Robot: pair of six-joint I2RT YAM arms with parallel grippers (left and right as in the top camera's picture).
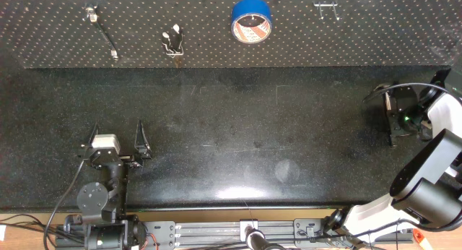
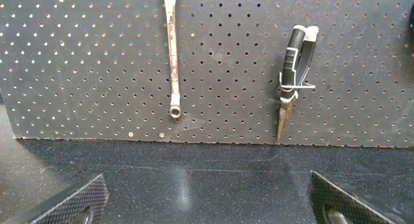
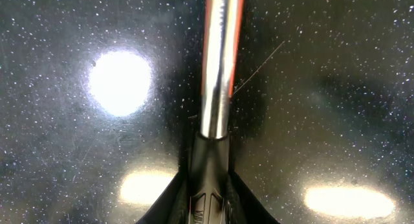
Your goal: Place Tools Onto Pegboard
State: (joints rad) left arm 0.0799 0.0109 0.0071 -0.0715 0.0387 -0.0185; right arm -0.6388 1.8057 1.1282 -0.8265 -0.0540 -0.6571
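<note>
On the pegboard at the back hang a silver wrench, black-handled pliers and a blue tape roll. A bare metal hook sits to the right of the tape. My left gripper rests open near the table's front left, facing the wrench and pliers, with nothing between its fingers. My right gripper is low over the table at the far right. It is closing on the black part of a silver metal tool with a red edge.
The black speckled tabletop spreads between the arms and the pegboard. Light reflections shine on the table under the right gripper. Cables run along the front edge near the arm bases.
</note>
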